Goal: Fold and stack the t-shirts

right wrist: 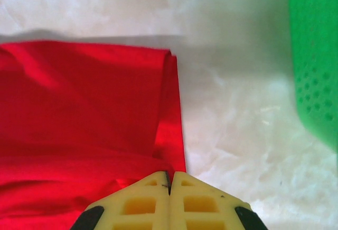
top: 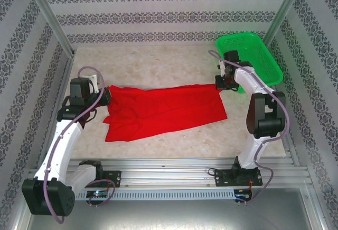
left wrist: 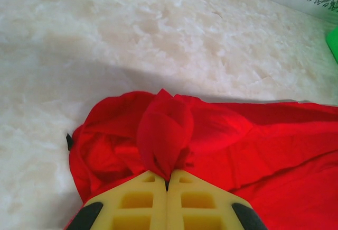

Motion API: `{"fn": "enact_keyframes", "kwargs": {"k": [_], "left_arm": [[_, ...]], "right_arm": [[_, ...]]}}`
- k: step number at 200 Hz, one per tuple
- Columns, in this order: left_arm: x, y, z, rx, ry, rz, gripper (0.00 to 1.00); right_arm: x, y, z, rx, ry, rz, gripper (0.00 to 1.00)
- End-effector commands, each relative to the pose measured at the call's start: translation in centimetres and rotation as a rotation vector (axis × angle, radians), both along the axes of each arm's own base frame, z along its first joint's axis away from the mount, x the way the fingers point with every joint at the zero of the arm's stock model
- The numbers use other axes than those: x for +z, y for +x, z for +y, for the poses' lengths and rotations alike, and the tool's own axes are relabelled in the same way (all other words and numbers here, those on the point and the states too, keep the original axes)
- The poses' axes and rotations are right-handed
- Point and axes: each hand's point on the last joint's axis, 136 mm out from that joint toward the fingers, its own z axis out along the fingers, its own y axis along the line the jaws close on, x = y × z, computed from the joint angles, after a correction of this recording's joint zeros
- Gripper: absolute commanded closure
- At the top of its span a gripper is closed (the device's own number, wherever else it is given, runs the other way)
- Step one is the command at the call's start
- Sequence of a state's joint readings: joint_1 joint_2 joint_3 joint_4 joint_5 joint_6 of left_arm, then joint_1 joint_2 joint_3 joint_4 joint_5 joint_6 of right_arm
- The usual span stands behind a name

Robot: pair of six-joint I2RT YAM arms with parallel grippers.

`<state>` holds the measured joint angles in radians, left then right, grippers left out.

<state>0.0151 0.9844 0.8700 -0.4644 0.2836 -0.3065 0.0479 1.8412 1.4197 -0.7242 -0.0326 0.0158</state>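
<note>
Now, on the left, the left gripper (left wrist: 168, 180) has its two fingers pressed together on a bunch of the red t-shirt (top: 163, 108). A lump of cloth pokes up just past the fingertips. The rest of the shirt spreads away to the right of those fingers. The shirt lies spread out on the table (top: 158, 63). Its long way runs side to side, from one gripper to the other.

On the right, the right gripper (right wrist: 169, 176) also has its fingers pinched tight on the shirt, at a corner of its right end. From these fingers the shirt lies off to the left. The green basket (right wrist: 311, 55) sits off to the right, apart from the cloth.

Each arm holds the end nearest to it. I think the next move is a fold. Both ends would need to go the same way together, across the short way of the shirt, or the cloth may twist.
</note>
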Motion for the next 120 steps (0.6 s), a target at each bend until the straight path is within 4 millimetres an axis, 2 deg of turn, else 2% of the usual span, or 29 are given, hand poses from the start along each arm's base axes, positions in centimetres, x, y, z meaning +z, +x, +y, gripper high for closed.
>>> {"fn": "enact_keyframes", "kwargs": {"k": [1,53,120], "left_arm": [[-0.2,-1.3,0.2,0.044,-0.055,0.012,1.0],[-2.3,-4.3,0.2,0.085,-0.094,0.082,1.0],[-6.0,-6.1,-0.5,0.159,-0.21,0.178,1.0]], "right_arm": [[0.3,-1.3,-0.6,-0.032,-0.019,-0.002,1.0],[-1.6,-3.1,-1.4,-0.046,-0.057,0.056,1.0],[-3.8,-3.7,-0.7,-0.038,-0.061,0.104,1.0]]}}
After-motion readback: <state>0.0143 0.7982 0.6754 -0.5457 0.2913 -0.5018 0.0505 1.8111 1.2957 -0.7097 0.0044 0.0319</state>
